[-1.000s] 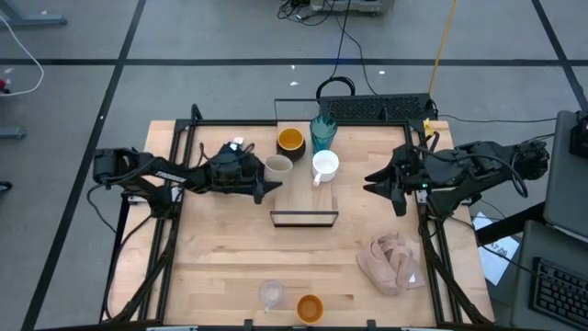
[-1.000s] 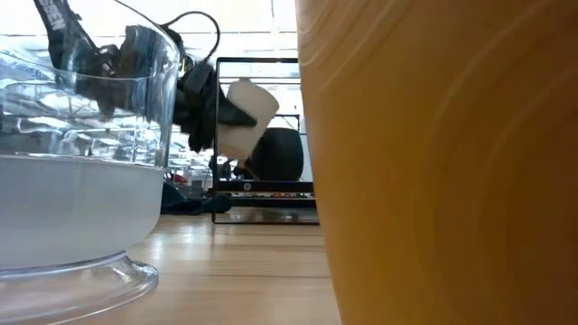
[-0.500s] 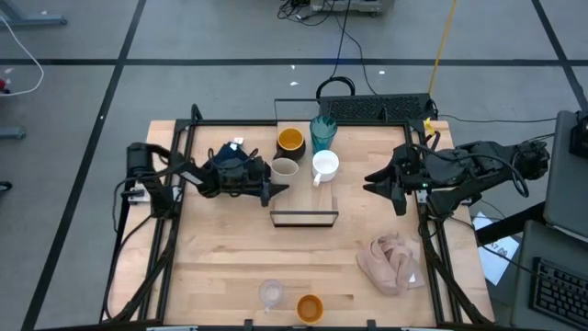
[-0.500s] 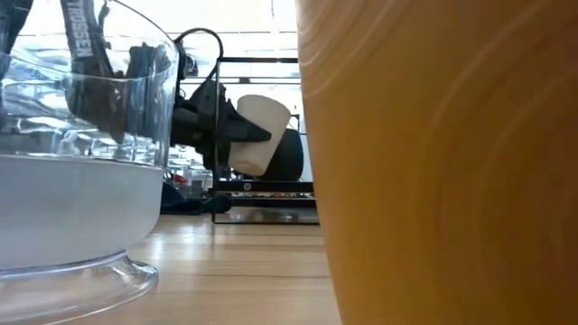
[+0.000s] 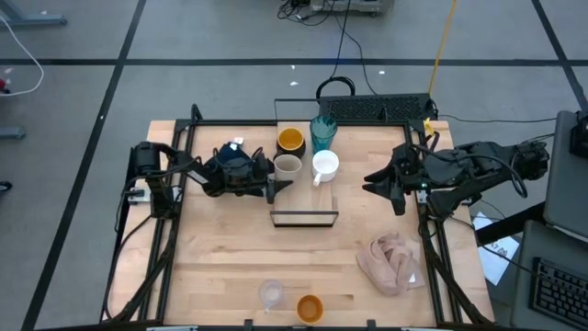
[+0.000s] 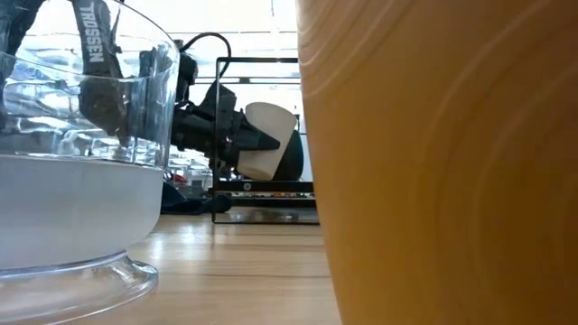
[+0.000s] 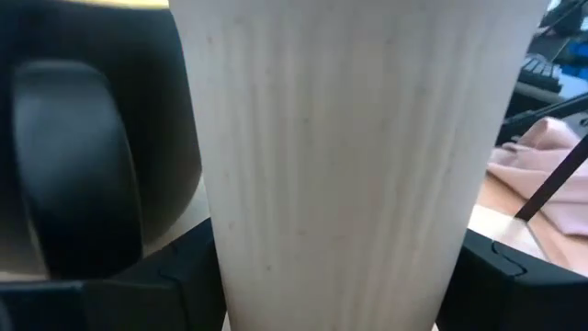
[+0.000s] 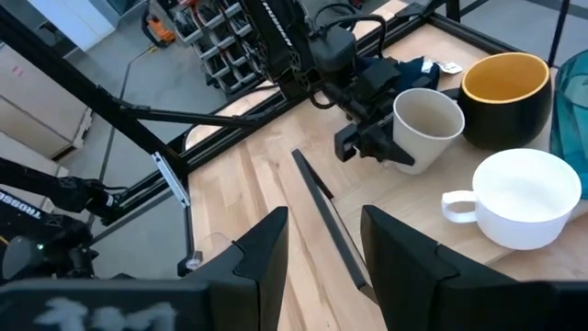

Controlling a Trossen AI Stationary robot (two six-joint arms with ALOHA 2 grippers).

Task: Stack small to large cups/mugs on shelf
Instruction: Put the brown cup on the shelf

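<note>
My left gripper (image 5: 277,179) is shut on the small grey-beige cup (image 5: 288,166), just left of the white mug (image 5: 325,165) and near the black mug with a yellow-orange inside (image 5: 290,140). The teal ribbed tumbler (image 5: 322,131) stands behind them. The shelf's dark front edge (image 5: 304,218) lies nearer on the table. The small clear glass (image 5: 270,293) and the small orange cup (image 5: 310,307) stand at the table's near edge. My right gripper (image 5: 378,187) is open and empty, raised at the table's right edge. My left gripper pinches the grey-beige cup's side wall (image 7: 230,276) between its two fingers, one on each side of the cup. The fingers (image 6: 253,140) come about level from the table's left side. The cup (image 6: 269,140) is tilted and seems lifted clear of the shelf.
A pink-beige cloth (image 5: 393,260) lies at the near right. A dark navy cloth (image 5: 231,153) lies under my left arm. A black keyboard (image 5: 377,108) sits at the far edge. Bare wood lies in the middle of the table, nearer than the shelf.
My left gripper has carried the grey-beige cup toward the table's right, closer to the white mug and black mug, and a little lower. The cup has stayed tilted in the hold. My right arm has kept still.
</note>
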